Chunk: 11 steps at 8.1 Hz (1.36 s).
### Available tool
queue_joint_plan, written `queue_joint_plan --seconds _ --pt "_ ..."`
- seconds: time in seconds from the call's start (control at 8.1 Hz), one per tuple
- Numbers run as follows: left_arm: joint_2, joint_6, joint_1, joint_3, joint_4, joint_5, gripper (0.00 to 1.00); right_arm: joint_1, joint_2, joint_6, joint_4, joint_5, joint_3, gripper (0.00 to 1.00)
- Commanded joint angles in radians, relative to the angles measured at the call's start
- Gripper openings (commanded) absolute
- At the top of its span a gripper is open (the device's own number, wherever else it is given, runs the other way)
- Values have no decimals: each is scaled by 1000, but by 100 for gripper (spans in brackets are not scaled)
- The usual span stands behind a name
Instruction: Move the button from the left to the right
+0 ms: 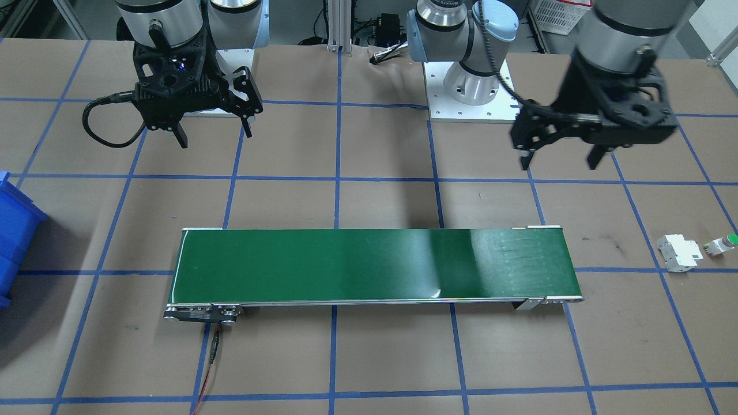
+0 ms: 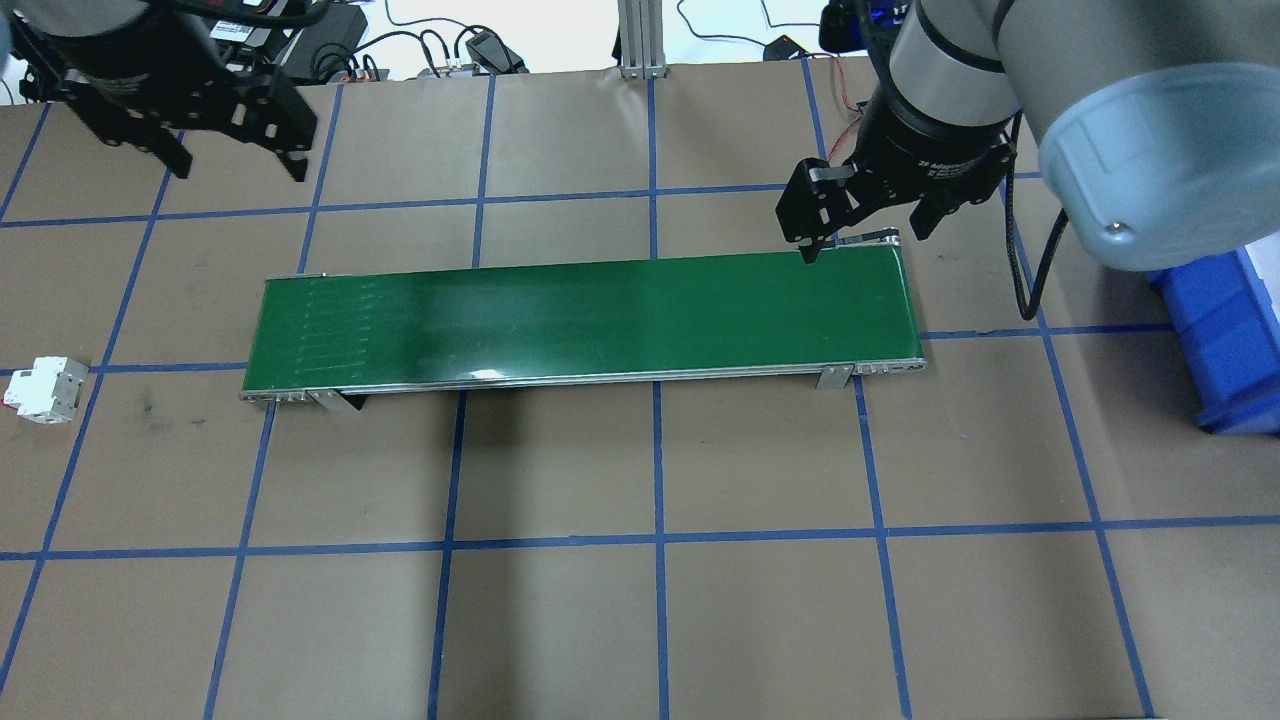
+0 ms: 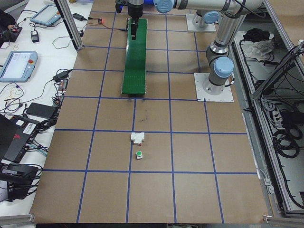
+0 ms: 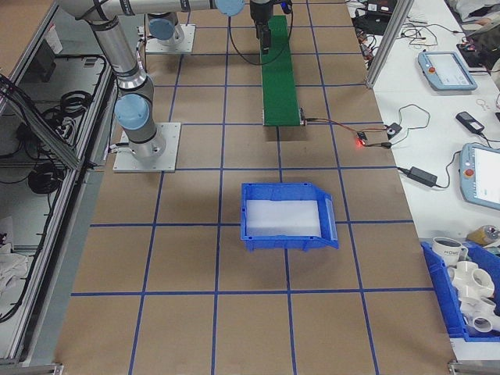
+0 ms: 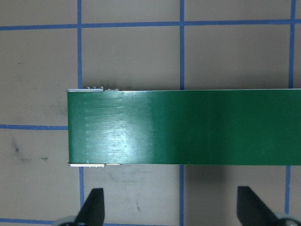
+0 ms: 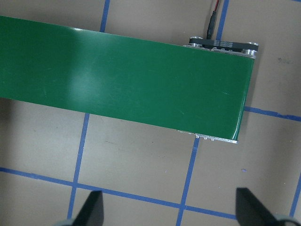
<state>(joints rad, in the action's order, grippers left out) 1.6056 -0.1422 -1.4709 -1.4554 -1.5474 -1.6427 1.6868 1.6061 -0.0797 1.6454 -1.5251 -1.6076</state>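
The button (image 1: 725, 244) sits on the brown counter (image 1: 380, 357) at the robot's left end, just beside a white circuit breaker (image 1: 680, 252) and well apart from the green conveyor belt (image 1: 375, 266). The left gripper (image 1: 558, 159) hangs above the counter between the belt's left end and the arm's base — its fingers (image 5: 92, 206) are spread wide with nothing between them. The right gripper (image 1: 214, 135) hovers near the belt's other end, fingers likewise apart and empty. A blue bin (image 4: 286, 216) rests on the counter beyond the belt's right end.
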Motion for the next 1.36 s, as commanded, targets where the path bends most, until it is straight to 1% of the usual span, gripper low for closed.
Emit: queue_joint_plan --seconds 0.0,0.12,0.25,0.37,0.49,0.62,0.74,0.86,0.99,1.11,1.23 --pt "-3 -479 292 -3 -49 3 100 -1 0 -2 -3 0 0 100" --pt "23 -699 411 -13 -36 4 100 -1 0 0 1 0 0 100" --pt "60 -922 522 -28 33 6 100 -1 0 0 1 0 0 100" --pt "115 -1106 594 -29 149 7 100 -1 0 0 2 0 0 100" --pt "178 -1269 627 -22 252 9 100 -1 0 0 1 0 0 100" --pt "274 -1422 641 -16 391 9 100 -1 0 0 -1 2 0 100" --pt "383 -1535 696 -11 490 15 100 -1 0 0 -1 3 0 100" --pt "474 -1568 774 -10 501 49 100 -1 0 0 1 3 0 100" --pt "535 -1592 815 -11 523 105 100 -1 0 0 1 3 0 100" --pt "559 -1599 816 -13 577 98 100 -1 0 1 1 3 0 100" --pt "579 -1603 820 -17 587 96 100 1 0 0 -1 3 0 100"
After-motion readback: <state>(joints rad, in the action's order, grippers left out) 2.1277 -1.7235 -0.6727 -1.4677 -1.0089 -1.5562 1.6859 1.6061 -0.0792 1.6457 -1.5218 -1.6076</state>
